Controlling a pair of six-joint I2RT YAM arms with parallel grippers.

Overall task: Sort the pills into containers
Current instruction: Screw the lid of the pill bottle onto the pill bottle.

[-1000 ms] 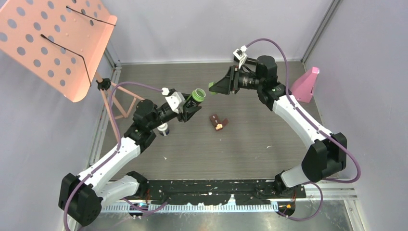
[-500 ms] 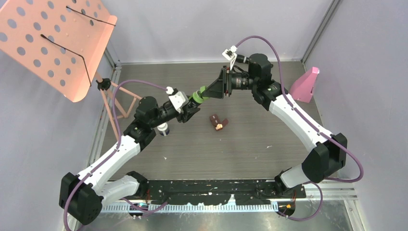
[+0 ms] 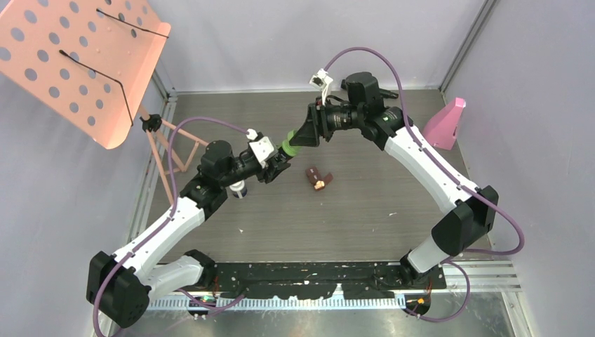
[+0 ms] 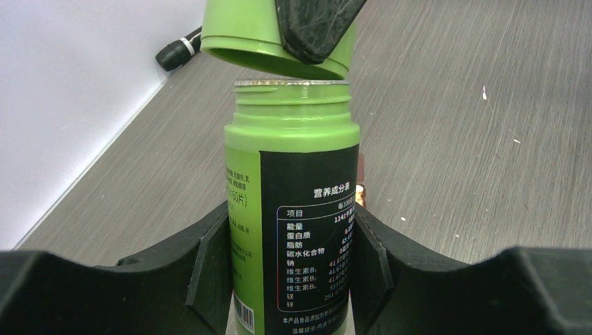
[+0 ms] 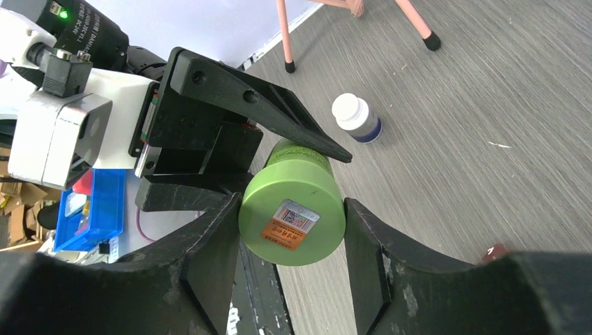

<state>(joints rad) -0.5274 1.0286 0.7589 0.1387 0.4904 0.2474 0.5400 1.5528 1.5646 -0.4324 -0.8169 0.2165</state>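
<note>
We see two robot arms meeting above a grey wood-grain table (image 3: pixel 365 217). The left gripper (image 4: pixel 292 237) is clamped on the sides of a green bottle (image 4: pixel 293 132) with a black label printed in white. Seen from the left wrist, the bottle stands upright between the two black fingers, and its mouth is uncovered with a silvery rim.

The right gripper (image 5: pixel 292 206) is closed on the bottle's green lid (image 5: pixel 292 216), which has an orange sticker on top. The lid hangs just above the bottle's neck, slightly tilted, with a thin gap showing between them.

From overhead, this meeting point is just off the middle of the table, towards 11 o'clock, and lifted clear of the surface. A small brown case (image 3: pixel 317 177) lies near the table's middle, at 4 o'clock of the held bottle. It appears to be open with something pale inside, but we cannot tell what. A small white bottle with a dark band (image 5: pixel 356 117) stands on the table at 9 o'clock of the case, right beside the left arm.

An orange perforated stand (image 3: pixel 77 63) rises at the table's 10 o'clock, and a pink object (image 3: pixel 445 123) sits at 2 o'clock by the right wall.
</note>
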